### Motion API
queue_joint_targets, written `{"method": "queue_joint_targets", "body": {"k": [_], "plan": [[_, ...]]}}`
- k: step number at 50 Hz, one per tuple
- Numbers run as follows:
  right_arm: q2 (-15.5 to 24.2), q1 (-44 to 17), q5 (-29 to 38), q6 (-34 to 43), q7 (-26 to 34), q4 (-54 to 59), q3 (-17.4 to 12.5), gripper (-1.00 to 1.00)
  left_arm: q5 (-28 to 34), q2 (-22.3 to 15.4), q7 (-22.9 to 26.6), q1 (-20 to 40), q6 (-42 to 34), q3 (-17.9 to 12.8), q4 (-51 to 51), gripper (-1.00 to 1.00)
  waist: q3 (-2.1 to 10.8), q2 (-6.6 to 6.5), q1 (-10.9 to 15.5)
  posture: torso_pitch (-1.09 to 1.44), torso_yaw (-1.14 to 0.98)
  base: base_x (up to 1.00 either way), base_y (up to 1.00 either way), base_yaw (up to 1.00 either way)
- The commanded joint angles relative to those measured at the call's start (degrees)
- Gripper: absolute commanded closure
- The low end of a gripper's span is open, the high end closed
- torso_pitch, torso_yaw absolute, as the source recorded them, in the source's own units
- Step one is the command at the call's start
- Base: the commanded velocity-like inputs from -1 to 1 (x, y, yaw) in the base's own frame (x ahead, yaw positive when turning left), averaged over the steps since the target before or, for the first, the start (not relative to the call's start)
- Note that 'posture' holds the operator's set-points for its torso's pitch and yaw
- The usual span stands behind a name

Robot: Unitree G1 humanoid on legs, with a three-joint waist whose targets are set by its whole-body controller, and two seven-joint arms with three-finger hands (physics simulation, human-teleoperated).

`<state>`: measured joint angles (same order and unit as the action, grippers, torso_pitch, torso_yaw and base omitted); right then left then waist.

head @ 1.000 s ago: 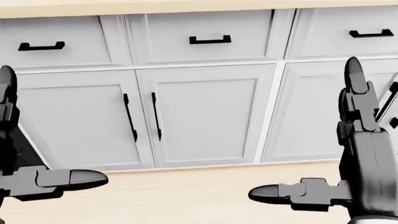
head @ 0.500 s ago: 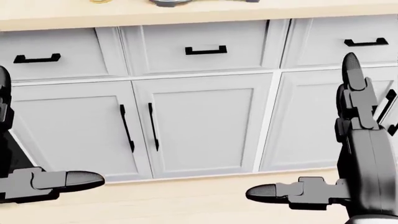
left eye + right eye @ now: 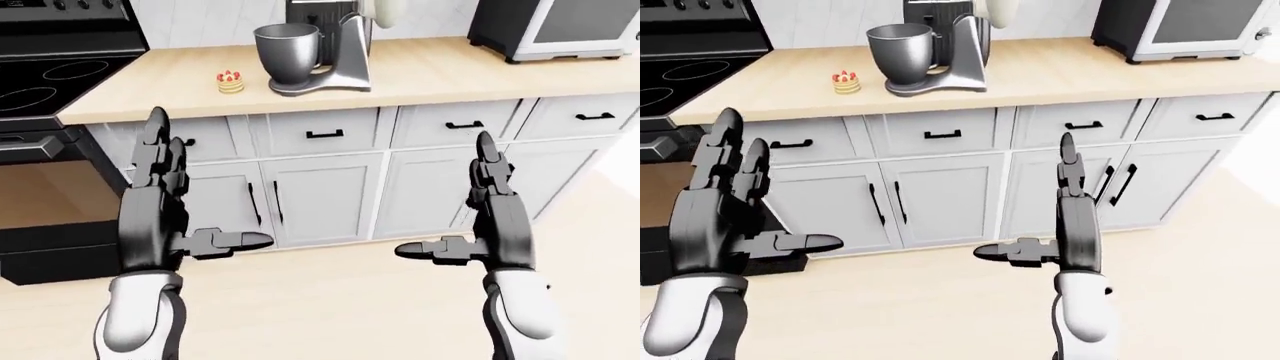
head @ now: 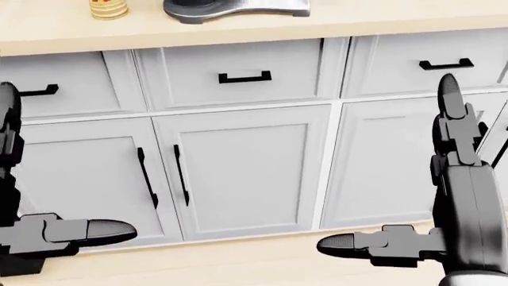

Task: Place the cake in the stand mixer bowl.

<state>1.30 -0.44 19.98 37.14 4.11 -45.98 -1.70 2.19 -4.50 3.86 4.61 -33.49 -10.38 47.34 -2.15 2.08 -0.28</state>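
A pale wood-grain tabletop (image 3: 430, 71) with a plain flat edge carries one stand mixer (image 3: 335, 45), a grey metal machine with a smooth, rounded, brushed-steel bowl (image 3: 287, 54) seated on its flat base. Just left of the stand mixer, near the tabletop's edge, sits the single cake (image 3: 230, 82), a small round stack of tan layers topped with red bits; it stands apart from the bowl and touches nothing but the wood. Well to the right of the stand mixer a boxy light-grey microwave (image 3: 560, 26) with a dark door rests on the same tabletop, and left of the stand mixer, beyond the cake, a black glossy stove (image 3: 55, 75) with ringed burners joins the tabletop's end. Under the stand mixer run matte white shaker cabinets (image 3: 320, 195) with slim black bar handles, over a light plank floor (image 3: 340, 300). Both of the robot's arms are raised below the level of the stand mixer, dark grey jointed metal above white rounded forearms. The left hand (image 3: 165, 202) has its two upper fingers pointing straight up and its thumb stretched sideways toward the middle; it is spread wide and holds nothing. The right hand (image 3: 490, 217) mirrors it, fingers up, thumb pointing inward, also spread and empty.
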Motion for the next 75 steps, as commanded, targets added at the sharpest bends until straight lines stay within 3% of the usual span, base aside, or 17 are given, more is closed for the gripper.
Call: {"method": "queue_joint_targets", "body": {"k": [1, 8, 12, 13, 20, 26, 27, 35, 38, 47, 51, 52, 59, 63, 70, 74, 75], "plan": [[-0.04, -1.42, 0.1, -1.79, -0.01, -2.33, 1.05, -1.0, 0.03, -0.59, -0.5, 0.91, 1.78, -1.5, 1.69, -1.0, 0.77, 0.22, 0.28, 0.0, 0.0, 0.07, 0.0, 0.0], [-0.07, -1.36, 0.29, -1.8, 0.02, -2.48, 1.21, -1.0, -0.21, -0.75, -0.56, 0.76, 1.88, -1.8, 1.75, -1.0, 0.18, -2.69, 0.47, 0.0, 0.0, 0.06, 0.0, 0.0], [-0.1, -1.39, 0.41, -1.68, 0.08, -2.52, 1.32, -1.0, -0.33, -0.81, -0.51, 0.62, 1.95, -2.02, 1.79, -1.0, 1.54, -8.16, 0.11, 0.0, 0.0, 0.07, 0.0, 0.0], [-0.11, -1.38, 0.45, -1.65, 0.09, -2.59, 1.36, -1.0, -0.4, -0.8, -0.49, 0.53, 1.88, -2.13, 1.95, -1.0, 0.73, -5.38, 0.78, 0.0, 0.0, 0.06, 0.0, 0.0], [-0.05, -1.48, 0.61, -1.57, 0.28, -2.71, 1.34, -1.0, -0.55, -0.95, -0.46, 0.65, 1.18, -2.55, 2.73, -1.0, 0.57, -4.0, 0.72, 0.0, 0.0, 0.07, 0.0, 0.0], [-0.03, -1.45, 0.75, -1.49, 0.49, -3.07, 1.21, -1.0, -0.82, -1.24, -0.67, 1.2, 0.91, -3.03, 2.8, -1.0, 1.17, 1.96, 0.7, 0.0, 0.0, 0.08, 0.0, 0.0], [-0.01, -1.51, 0.77, -1.45, 0.52, -3.07, 1.21, -1.0, -0.85, -1.29, -0.69, 1.3, 0.88, -3.09, 2.75, -1.0, 0.86, -0.36, 0.21, 0.0, 0.0, 0.09, 0.0, 0.0], [-0.01, -1.96, 0.84, -1.27, 0.69, -2.78, 1.32, -1.0, -1.03, -1.52, -0.88, 1.64, 0.67, -3.13, 2.75, -1.0, 0.01, -2.93, 0.35, 0.0, 0.0, 0.08, 0.0, 0.0], [-0.03, -2.2, 0.94, -1.06, 0.75, -2.8, 1.51, -1.0, -1.04, -1.58, -0.92, 1.65, 0.76, -3.16, 2.66, -1.0, 0.98, -7.3, 0.09, 0.0, 0.0, 0.09, 0.0, 0.0], [0.05, -2.39, 1.25, -0.76, 0.92, -3.11, 1.58, -1.0, -1.18, -1.72, -0.86, 1.75, 0.42, -3.36, 2.91, -1.0, 0.4, -3.12, 0.69, 0.0, 0.0, 0.09, 0.0, 0.0], [0.04, -2.52, 1.37, -0.7, 0.93, -3.08, 1.64, -1.0, -1.18, -1.72, -0.87, 1.71, 0.53, -3.4, 2.86, -1.0, 1.78, 2.61, 0.65, 0.0, 0.0, 0.09, 0.0, 0.0], [0.03, -2.5, 1.39, -0.73, 0.93, -3.06, 1.68, -1.0, -1.14, -1.72, -0.87, 1.65, 0.59, -3.35, 2.86, -1.0, 1.1, -0.47, 0.08, 0.0, 0.0, 0.09, 0.0, 0.0], [0.07, -2.57, 1.76, -0.47, 1.1, -3.6, 1.77, -1.0, -1.26, -1.75, -0.76, 1.53, 0.69, -3.55, 3.11, -1.0, 0.07, -2.28, 0.35, 0.0, 0.0, 0.09, 0.0, 0.0], [0.09, -2.61, 1.95, -0.77, 1.11, -3.39, 1.8, -1.0, -1.3, -1.69, -0.76, 1.49, 0.92, -3.58, 2.89, -1.0, 1.05, -7.79, 0.02, 0.0, 0.0, 0.1, 0.0, 0.0], [-0.03, -2.52, 2.8, -0.57, 1.05, -3.06, 2.12, -1.0, -1.33, -1.71, -0.65, 1.27, 1.06, -3.8, 2.87, -1.0, 1.01, -4.26, 0.53, 0.0, 0.0, 0.06, 0.03, 0.0], [-0.06, -2.51, 2.88, -0.63, 1.11, -3.06, 2.11, -1.0, -1.27, -1.73, -0.63, 1.25, 1.01, -3.76, 2.96, -1.0, 1.6, 2.93, 0.3, 0.0, 0.0, 0.0, 0.25, 0.0], [-0.07, -2.5, 2.89, -0.66, 1.12, -3.08, 2.12, -1.0, -1.25, -1.71, -0.63, 1.21, 1.08, -3.75, 2.93, -1.0, 0.9, 0.21, -0.41, 0.0, 0.0, 0.0, 0.3, 0.0]]}}
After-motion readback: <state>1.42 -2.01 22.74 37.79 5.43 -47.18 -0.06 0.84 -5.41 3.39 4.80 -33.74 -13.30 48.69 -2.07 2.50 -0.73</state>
